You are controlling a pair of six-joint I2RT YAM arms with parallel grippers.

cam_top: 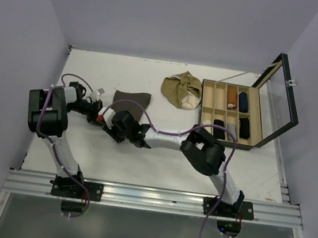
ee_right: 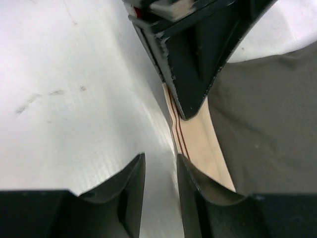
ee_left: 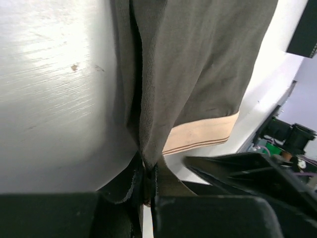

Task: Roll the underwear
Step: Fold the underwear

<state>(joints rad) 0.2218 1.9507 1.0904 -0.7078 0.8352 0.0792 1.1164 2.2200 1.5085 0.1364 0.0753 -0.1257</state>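
Note:
The dark brown underwear lies flat left of centre on the table, its beige waistband toward the near edge. My left gripper is at its near left corner, shut on a pinched fold of the cloth. My right gripper is just beside it, slightly open and empty, with the right fingertip at the edge of the waistband. The left gripper's finger rests on that waistband just ahead. The olive-tan underwear lies crumpled at the back centre.
An open black box with wooden compartments holding several rolled items stands at the right, its glass lid tilted up. White walls close in the table on the left, back and right.

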